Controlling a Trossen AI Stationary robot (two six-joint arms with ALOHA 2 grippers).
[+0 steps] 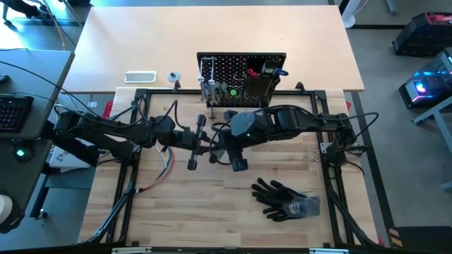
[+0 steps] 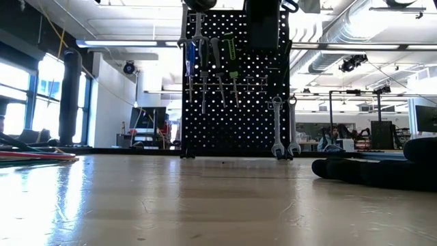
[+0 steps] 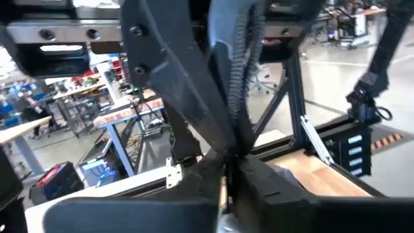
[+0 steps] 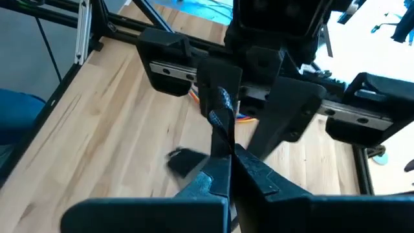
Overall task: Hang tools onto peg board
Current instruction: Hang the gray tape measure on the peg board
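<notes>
Black-silver bar [image 4: 221, 120]: stiff, slim, slippery, grip mid-shaft | right end effector [image 4: 229, 175] clamped on it | left end effector [image 3: 228, 188] opposite, pinched nearly closed on it | peg board [image 1: 236, 67] just beyond both.

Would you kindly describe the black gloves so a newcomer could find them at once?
Start at the peg board standing at the wooden table's far edge. Come toward the near right: the gloves lie flat there, the only soft, fingered thing on the wood.
</notes>
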